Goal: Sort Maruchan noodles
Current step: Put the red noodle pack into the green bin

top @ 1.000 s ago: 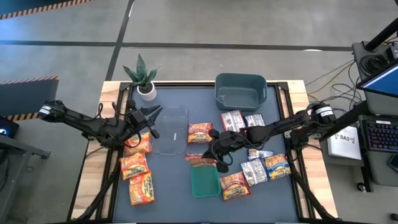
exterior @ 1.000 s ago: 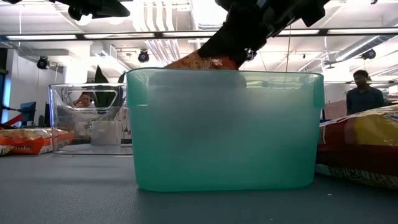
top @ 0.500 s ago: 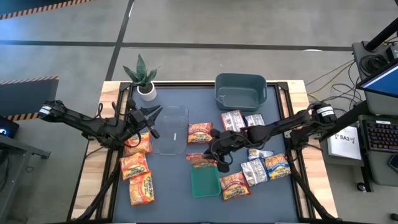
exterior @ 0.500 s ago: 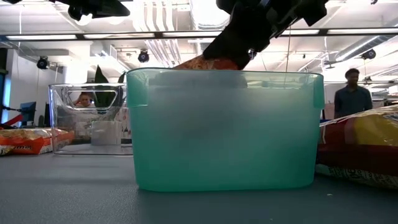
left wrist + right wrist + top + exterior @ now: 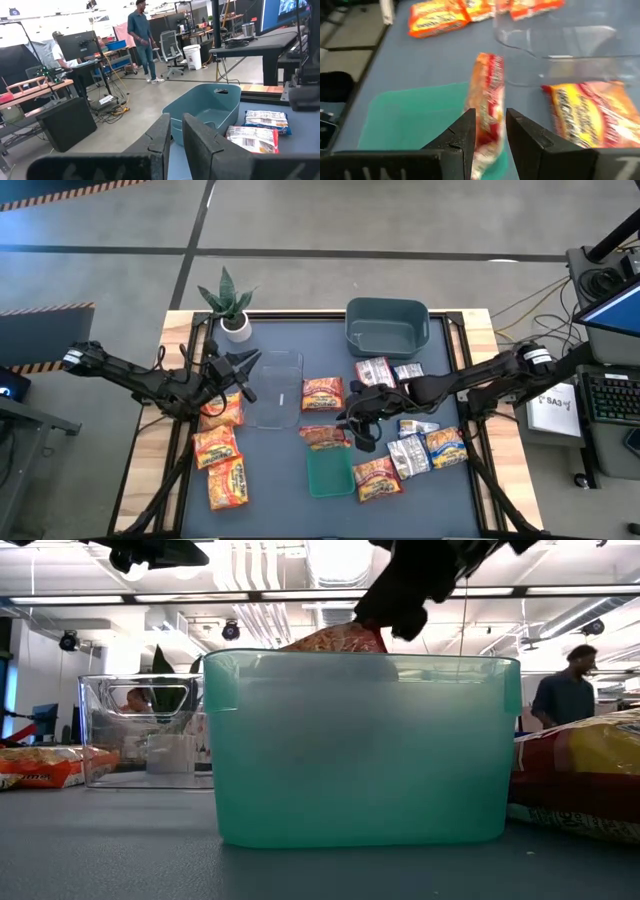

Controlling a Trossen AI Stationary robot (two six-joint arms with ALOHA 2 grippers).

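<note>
An orange-red noodle packet [image 5: 325,437] leans on the far rim of the green bin [image 5: 330,472]; its upper end [image 5: 340,637] sticks up above that rim. My right gripper [image 5: 354,425] stands just right of and above it, slanting down, fingers a little open. In the right wrist view the packet [image 5: 487,95] shows through the gap between the fingers. My left gripper [image 5: 245,366] waits shut and level at the left side of the clear bin [image 5: 275,388], with nothing in it. Whether a finger of my right gripper touches the orange packet's upper end [image 5: 489,120], I cannot tell. The packet rests tilted on the green bin's far rim.
The grey-blue bin [image 5: 388,325] stands at the back and a potted plant [image 5: 232,305] at the back left. Orange packets [image 5: 218,450] lie at the left. Silver, blue and orange packets [image 5: 408,452] lie right of the green bin, and one orange packet [image 5: 322,393] lies beside the clear bin.
My right gripper has drawn back up and toward the table's right edge. The orange packet now shows whole at the green bin's far rim and leans there.
</note>
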